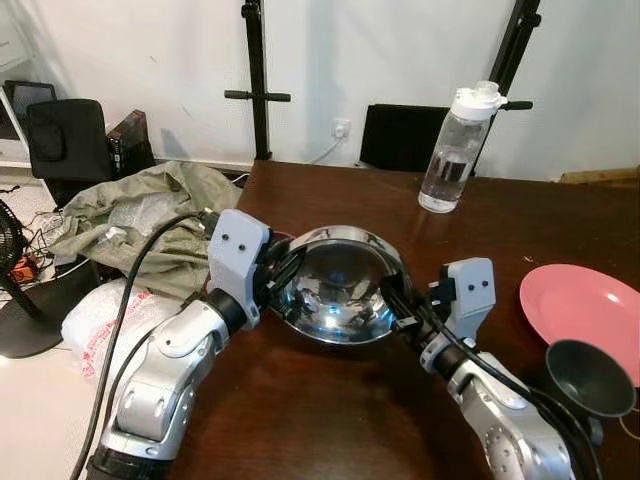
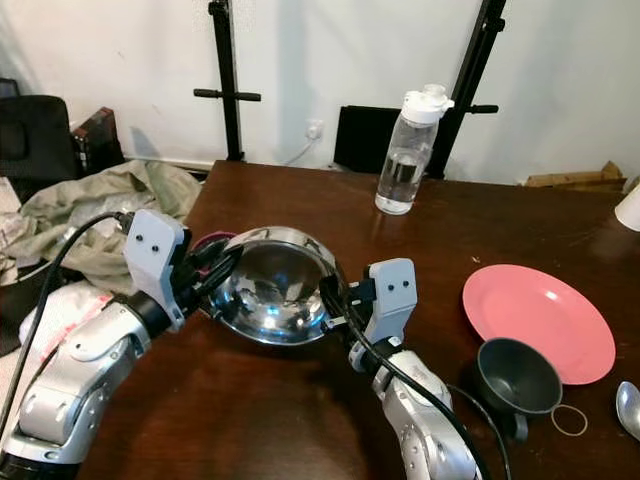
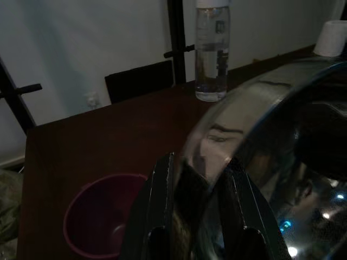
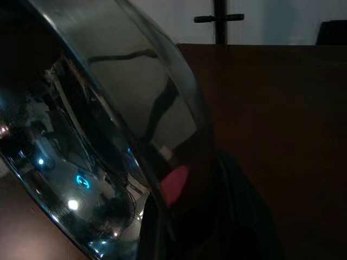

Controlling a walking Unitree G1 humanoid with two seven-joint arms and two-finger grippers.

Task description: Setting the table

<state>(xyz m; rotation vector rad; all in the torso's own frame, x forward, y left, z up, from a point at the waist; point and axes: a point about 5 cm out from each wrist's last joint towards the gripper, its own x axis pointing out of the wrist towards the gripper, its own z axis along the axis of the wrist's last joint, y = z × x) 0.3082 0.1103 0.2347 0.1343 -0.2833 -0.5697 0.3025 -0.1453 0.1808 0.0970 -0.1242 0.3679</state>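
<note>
The left gripper point(image 1: 283, 272) pinches the near-left rim of a polished steel bowl point(image 1: 338, 284), its two black fingers point(image 3: 162, 216) pressed together on the thin edge, one inside and one outside. The right gripper point(image 1: 400, 305) clamps the opposite rim in the same way, so the bowl hangs between the two arms, tipped steeply toward the robot and lifted just clear of the dark wooden table point(image 1: 330, 410). Under the bowl's left side, a maroon cup point(image 3: 103, 214) stands on the table, close to the left gripper. Beyond the bowl, toward the far edge, a clear water bottle point(image 1: 457, 150) stands upright. To the right of the bowl lies a pink plate point(image 1: 580, 310), and touching its near rim sits a grey cup point(image 1: 588, 380); a spoon point(image 2: 628, 408) and a rubber band point(image 2: 569, 420) lie further right. The bowl looks stiff and fairly light, but its mirror finish will be slippery, and a thin rim gives the fingers little purchase; two opposing rim grips seem the soundest hold, kept steady so it cannot swing or slide out.
</note>
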